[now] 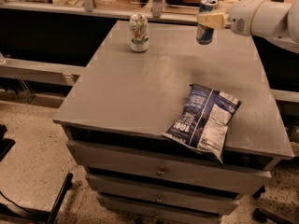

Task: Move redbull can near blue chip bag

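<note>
A white and green soda can (139,31) stood upright at the far left of the grey table (135,90), which had drawers (161,171) beneath. The redbull can (204,35) was upright over the far right part of the top. Its base was clear of the surface. The gripper (205,20) was clamped round its middle, the white arm (264,17) reaching in from the right. The blue chip bag (203,120) lay flat at the near right edge, well apart from both cans.

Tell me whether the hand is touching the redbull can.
Touching. The camera view shows the hand closed around the redbull can, at the far right of the table.
</note>
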